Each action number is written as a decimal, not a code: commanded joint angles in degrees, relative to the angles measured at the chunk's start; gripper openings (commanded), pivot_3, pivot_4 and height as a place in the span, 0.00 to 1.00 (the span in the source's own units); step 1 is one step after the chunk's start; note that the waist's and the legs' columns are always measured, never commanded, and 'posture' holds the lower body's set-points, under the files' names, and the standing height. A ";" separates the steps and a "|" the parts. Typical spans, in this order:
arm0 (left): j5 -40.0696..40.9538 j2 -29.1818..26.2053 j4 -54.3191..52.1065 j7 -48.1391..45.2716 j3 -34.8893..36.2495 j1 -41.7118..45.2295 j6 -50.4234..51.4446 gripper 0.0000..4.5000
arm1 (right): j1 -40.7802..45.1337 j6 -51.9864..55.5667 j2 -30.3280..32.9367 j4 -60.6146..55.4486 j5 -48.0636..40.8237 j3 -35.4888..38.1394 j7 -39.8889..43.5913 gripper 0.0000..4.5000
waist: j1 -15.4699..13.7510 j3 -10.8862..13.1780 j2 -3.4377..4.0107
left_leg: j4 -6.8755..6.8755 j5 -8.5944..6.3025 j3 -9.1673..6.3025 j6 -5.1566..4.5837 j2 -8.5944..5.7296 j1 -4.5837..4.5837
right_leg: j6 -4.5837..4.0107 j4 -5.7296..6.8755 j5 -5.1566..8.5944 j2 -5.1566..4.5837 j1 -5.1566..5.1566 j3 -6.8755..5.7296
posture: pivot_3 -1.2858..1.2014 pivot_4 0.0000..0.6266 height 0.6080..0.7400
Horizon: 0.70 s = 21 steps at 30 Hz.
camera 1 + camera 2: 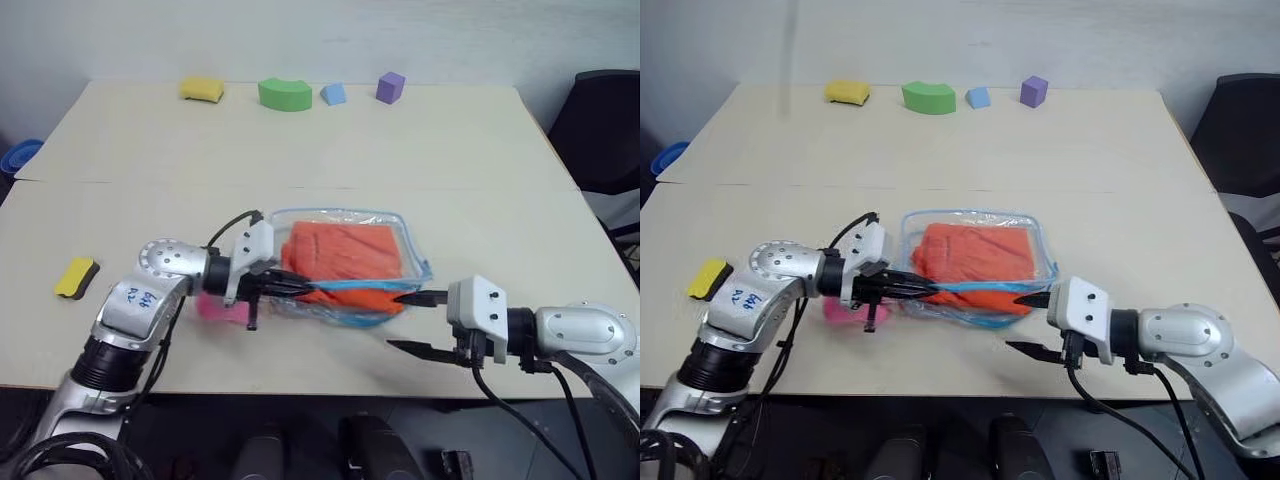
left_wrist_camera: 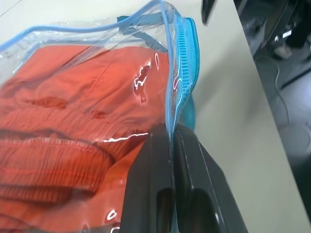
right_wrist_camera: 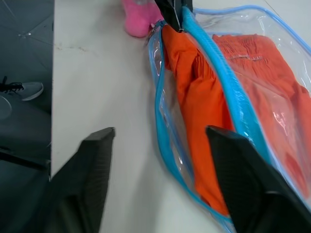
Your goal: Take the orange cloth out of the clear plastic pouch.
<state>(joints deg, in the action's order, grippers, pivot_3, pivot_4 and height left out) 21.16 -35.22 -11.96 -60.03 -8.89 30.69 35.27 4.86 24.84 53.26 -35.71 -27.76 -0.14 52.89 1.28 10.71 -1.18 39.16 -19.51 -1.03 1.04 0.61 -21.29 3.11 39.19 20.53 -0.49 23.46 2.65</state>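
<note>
Cloth: the orange cloth [image 1: 345, 256] is seen inside the clear plastic pouch [image 1: 412, 243], lying near the desk's [image 1: 300, 140] front edge, about mid-width. The pouch's blue zipper edge is pinched by the left gripper [image 2: 171, 145], fingers clamped together on it. The right gripper [image 3: 160, 133] is held at the pouch's open mouth, fingers apart, nothing gripped. A pink plush toy [image 3: 138, 19] is seen just beside the pouch. Foam blocks [image 1: 285, 93] are lined along the far edge.
</note>
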 commanded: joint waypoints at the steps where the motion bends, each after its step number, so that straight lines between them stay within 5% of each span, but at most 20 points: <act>1: 0.85 1.71 -4.13 3.89 0.39 -0.47 2.05 0.00 | 3.16 -2.49 -2.38 1.66 5.00 -3.70 -1.44 0.37 | 0.09 0.00 0.00 | 0.00 0.01 0.00 0.02 0.00 0.01 | 0.00 0.01 0.00 0.01 0.00 0.00 | 0.52 0.24 1.00; 4: 0.31 3.09 -5.43 5.72 -0.94 -1.17 2.37 0.00 | 6.83 -3.75 -6.26 4.92 12.07 -9.15 -5.10 0.15 | 0.36 0.00 0.00 | -0.02 0.05 0.01 0.10 0.02 0.04 | 0.00 0.04 0.00 0.04 0.02 0.03 | 0.52 0.24 1.00; 10: 0.26 4.25 -5.91 7.36 -1.72 -1.02 2.52 0.00 | 10.81 -7.37 -12.39 11.48 23.95 -14.92 -11.48 0.15 | 0.18 -0.01 0.00 | -0.01 0.17 0.03 0.30 -0.01 0.02 | 0.00 0.08 0.00 0.01 0.06 0.05 | 0.52 0.24 1.00; 13: 0.38 4.58 -5.68 7.78 -1.85 -0.56 2.49 0.00 | 11.95 -8.32 -14.54 14.28 27.82 -16.24 -13.65 0.27 | 0.15 -0.01 0.00 | 0.00 0.17 0.03 0.31 -0.02 0.02 | 0.00 0.07 0.00 -0.01 0.06 0.04 | 0.52 0.24 1.00; 18: 0.26 4.95 -5.67 8.25 -2.12 -0.15 2.41 0.00 | 12.58 -9.62 -15.72 15.99 31.89 -17.32 -14.13 0.63 | 0.19 -0.01 0.00 | -0.01 0.18 0.03 0.32 -0.02 0.02 | 0.00 0.09 0.00 0.01 0.07 0.04 | 0.52 0.24 1.00; 21: 0.03 5.28 -5.06 8.50 -2.23 0.32 2.10 0.00 | 12.09 -9.40 -15.78 15.10 31.51 -16.86 -12.79 0.63 | 0.19 -0.01 0.00 | -0.01 0.18 0.03 0.32 -0.02 0.02 | 0.00 0.09 0.00 0.01 0.07 0.04 | 0.52 0.24 1.00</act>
<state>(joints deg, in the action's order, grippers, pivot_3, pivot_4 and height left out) 20.99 -30.15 -15.46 -51.71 -11.25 29.99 38.36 17.10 16.21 37.67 -18.63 3.50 -17.69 39.56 1.47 10.70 -1.18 39.15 -19.34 -1.00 1.36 0.60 -21.27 3.10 39.28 20.54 -0.49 23.53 2.69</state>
